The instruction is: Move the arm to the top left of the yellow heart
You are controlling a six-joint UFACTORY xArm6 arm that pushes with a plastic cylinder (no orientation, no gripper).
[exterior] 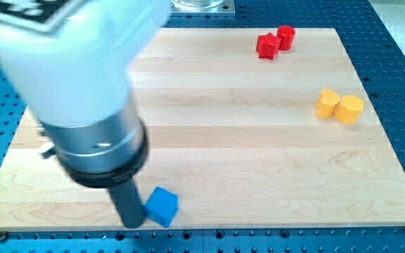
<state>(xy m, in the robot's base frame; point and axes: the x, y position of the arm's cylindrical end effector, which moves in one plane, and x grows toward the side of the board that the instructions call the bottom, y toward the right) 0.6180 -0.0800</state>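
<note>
The yellow heart (pixel 327 103) lies at the view's right side of the wooden board, touching a yellow hexagonal block (pixel 350 109) on its right. My tip (pixel 133 224) is at the view's bottom left, far from the heart and down to its left. It stands right against the left side of a blue cube (pixel 163 206). The large white and dark arm body (pixel 83 91) fills the view's upper left and hides the board beneath it.
A red star-like block (pixel 266 46) and a red cylinder (pixel 285 36) sit together near the board's top edge, right of centre. The board's (pixel 259 176) bottom edge runs just below my tip. A blue perforated table surrounds the board.
</note>
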